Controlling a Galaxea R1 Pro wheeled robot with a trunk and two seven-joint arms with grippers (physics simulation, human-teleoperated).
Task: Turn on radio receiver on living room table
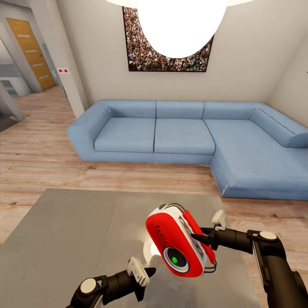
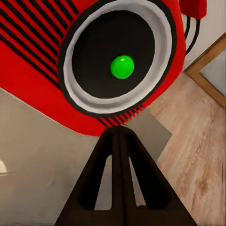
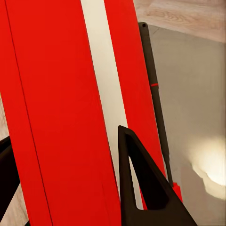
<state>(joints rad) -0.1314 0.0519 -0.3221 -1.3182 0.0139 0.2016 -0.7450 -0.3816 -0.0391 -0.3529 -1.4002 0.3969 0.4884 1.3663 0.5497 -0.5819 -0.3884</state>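
The red radio receiver (image 1: 179, 241) is tilted over the right part of the grey table (image 1: 64, 239), its white-rimmed dial (image 1: 175, 259) with the green light facing me. My right gripper (image 1: 200, 238) is shut on its body from the right. In the right wrist view the fingers (image 3: 139, 188) straddle the red body with the white stripe (image 3: 101, 89). My left gripper (image 1: 149, 271) is shut, empty, its tip just left of and below the dial. In the left wrist view its joined fingers (image 2: 120, 141) point at the dial and green light (image 2: 122, 67), close but apart.
A blue L-shaped sofa (image 1: 179, 137) stands behind the table, across a strip of wood floor (image 1: 38, 158). A framed crowd picture (image 1: 141, 55) hangs above it, partly behind a white lamp globe (image 1: 182, 25). A wooden door (image 1: 32, 53) is at the far left.
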